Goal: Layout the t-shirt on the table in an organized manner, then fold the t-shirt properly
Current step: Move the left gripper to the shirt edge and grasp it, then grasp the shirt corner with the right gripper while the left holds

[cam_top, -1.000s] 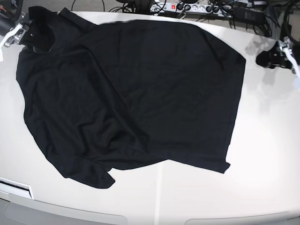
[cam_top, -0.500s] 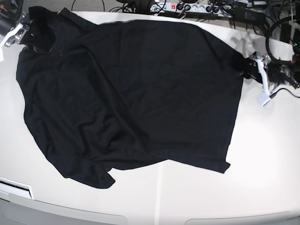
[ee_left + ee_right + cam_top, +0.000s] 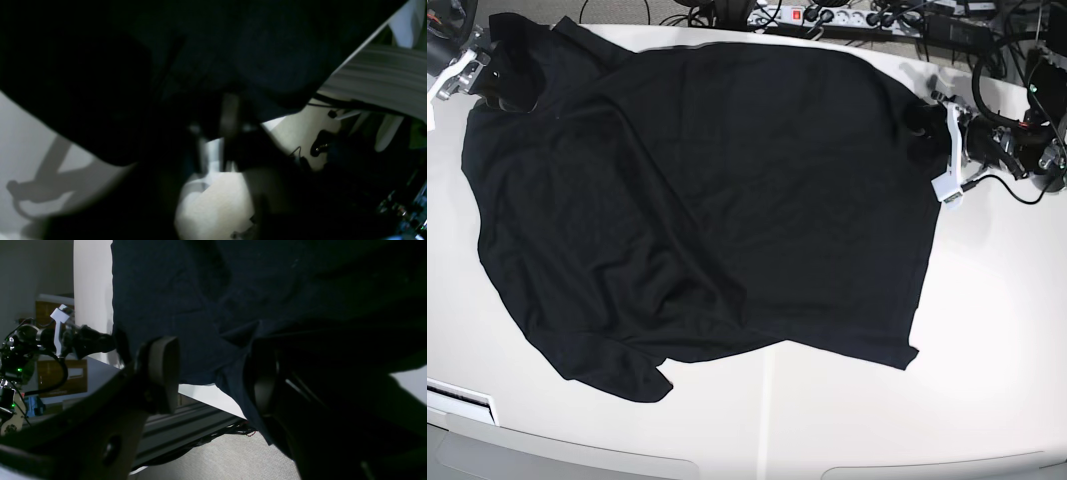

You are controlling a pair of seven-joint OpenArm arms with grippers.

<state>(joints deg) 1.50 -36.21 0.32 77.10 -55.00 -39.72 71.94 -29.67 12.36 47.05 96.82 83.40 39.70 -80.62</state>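
Left wrist view: the left gripper (image 3: 230, 133) is dim and blurred, its jaws still closing, apparently on the hem of the black t-shirt (image 3: 206, 50) that fills the frame above it.

Right wrist view: the right gripper (image 3: 213, 376) stands wide, one shirt corner lying between its pads (image 3: 163, 370), not yet pinched.

Base view: the t-shirt (image 3: 707, 200) lies rumpled across the off-white table (image 3: 987, 330), both grippers at opposite far corners, probably to pull it flat.
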